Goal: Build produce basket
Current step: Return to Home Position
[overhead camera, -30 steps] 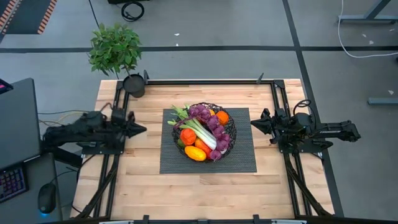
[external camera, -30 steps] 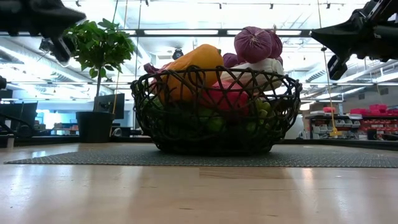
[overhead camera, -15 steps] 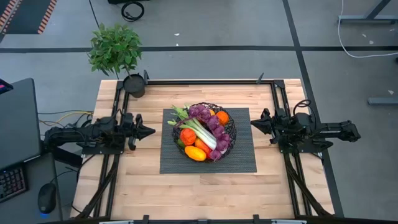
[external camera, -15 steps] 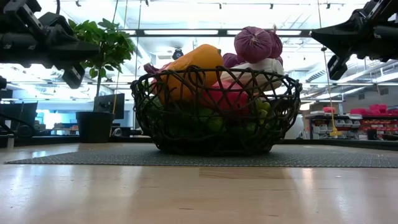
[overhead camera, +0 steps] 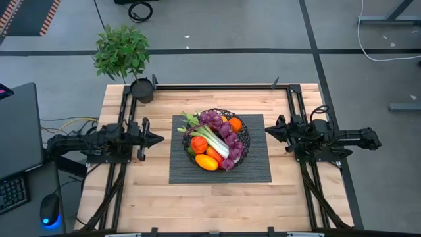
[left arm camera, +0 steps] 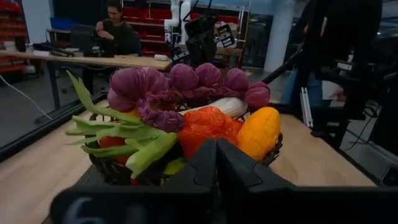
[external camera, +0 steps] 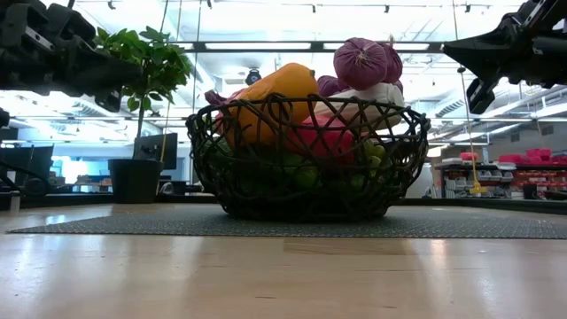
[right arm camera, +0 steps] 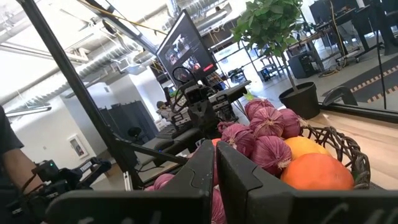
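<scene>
The black wire-mesh basket point(overhead camera: 216, 139) stands on a dark mat point(overhead camera: 256, 164) at the table's middle, filled with produce: purple onions point(overhead camera: 223, 128), a leek point(overhead camera: 210, 137), a yellow pepper point(overhead camera: 206, 162), orange and red pieces. It also shows in the low view point(external camera: 306, 159). My left gripper point(overhead camera: 160, 139) hovers shut and empty left of the mat, pointing at the basket. My right gripper point(overhead camera: 267, 131) hovers shut and empty right of the mat. Both wrist views show shut fingers before the basket: the left gripper point(left arm camera: 216, 163) and the right gripper point(right arm camera: 215, 163).
A potted plant point(overhead camera: 125, 56) stands at the table's far left corner. A monitor point(overhead camera: 16, 128) and a mouse point(overhead camera: 49, 212) sit left of the table. A person point(left arm camera: 118, 31) sits at a bench in the room beyond.
My left gripper has moved toward the table's right edge, closer to the basket, and has come down a little in the low view. The basket and my right arm have kept still.
</scene>
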`<state>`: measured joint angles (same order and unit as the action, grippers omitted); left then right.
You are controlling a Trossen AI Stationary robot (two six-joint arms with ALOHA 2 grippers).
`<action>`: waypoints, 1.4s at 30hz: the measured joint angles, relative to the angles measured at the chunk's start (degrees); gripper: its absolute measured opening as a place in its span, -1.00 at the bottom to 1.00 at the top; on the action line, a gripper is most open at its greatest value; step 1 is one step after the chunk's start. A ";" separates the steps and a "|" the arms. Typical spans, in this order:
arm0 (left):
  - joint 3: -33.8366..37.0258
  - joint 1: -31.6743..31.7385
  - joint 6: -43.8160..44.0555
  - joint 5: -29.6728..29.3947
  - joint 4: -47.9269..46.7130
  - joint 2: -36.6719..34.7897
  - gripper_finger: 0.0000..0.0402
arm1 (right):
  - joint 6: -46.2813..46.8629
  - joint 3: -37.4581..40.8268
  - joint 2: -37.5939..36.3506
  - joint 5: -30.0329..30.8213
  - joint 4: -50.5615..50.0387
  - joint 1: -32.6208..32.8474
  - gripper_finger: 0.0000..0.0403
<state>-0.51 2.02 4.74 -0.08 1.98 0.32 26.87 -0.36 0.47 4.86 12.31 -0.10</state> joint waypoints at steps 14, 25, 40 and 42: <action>0.04 0.00 12.84 0.09 0.23 0.02 -0.91 | -0.02 0.00 0.00 -0.01 -0.02 0.00 -0.89; 0.06 0.00 12.63 0.11 0.30 0.02 -0.89 | 0.00 0.00 0.00 -0.02 -0.02 0.00 -0.89; 0.07 0.00 12.61 0.11 0.34 0.02 -0.86 | -0.02 0.00 0.00 -0.02 0.00 0.02 -0.89; 0.07 0.00 12.61 0.11 0.34 0.02 -0.87 | -0.02 0.00 0.00 -0.02 -0.01 0.00 -0.89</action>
<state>-0.45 2.02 17.34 0.03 2.33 0.34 26.86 -0.36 0.47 4.84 12.31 -0.10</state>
